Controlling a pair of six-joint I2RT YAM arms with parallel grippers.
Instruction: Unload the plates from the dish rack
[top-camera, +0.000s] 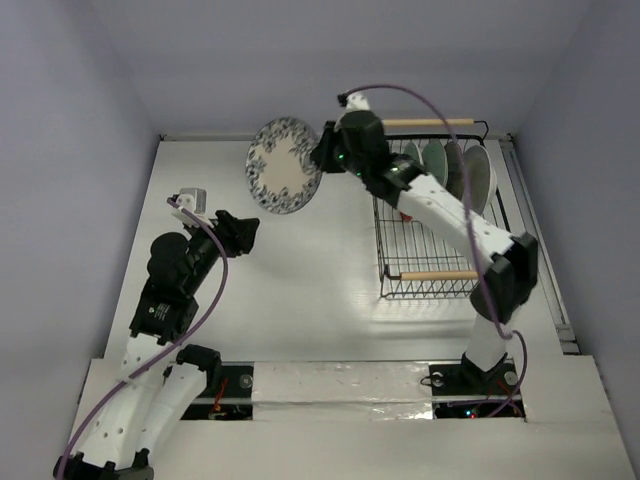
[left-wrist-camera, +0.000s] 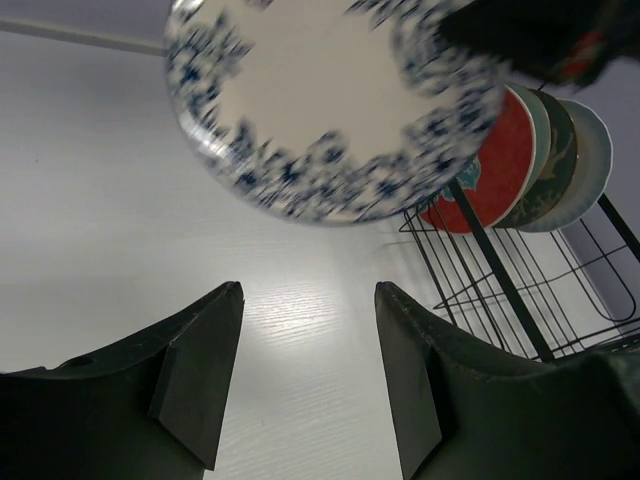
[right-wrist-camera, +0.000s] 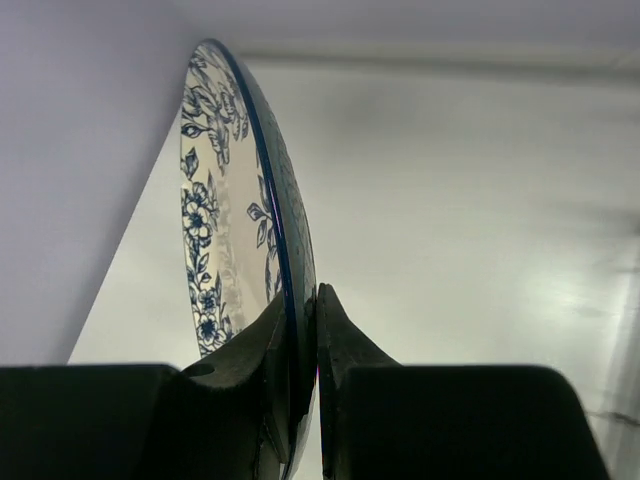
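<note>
Where the right hand (right-wrist-camera: 303, 312) clamps, the plate (right-wrist-camera: 215, 230) hides.

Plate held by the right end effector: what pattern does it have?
The plate is white with a blue floral band around its rim; the top external view shows it best.

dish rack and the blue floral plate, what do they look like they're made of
Dish rack: thin black wire, probably coated metal, with pale rod handles, seemingly wood. Blue floral plate: glossy glazed ceramic by its sheen and thin rim, though melamine can't be ruled out.
</note>
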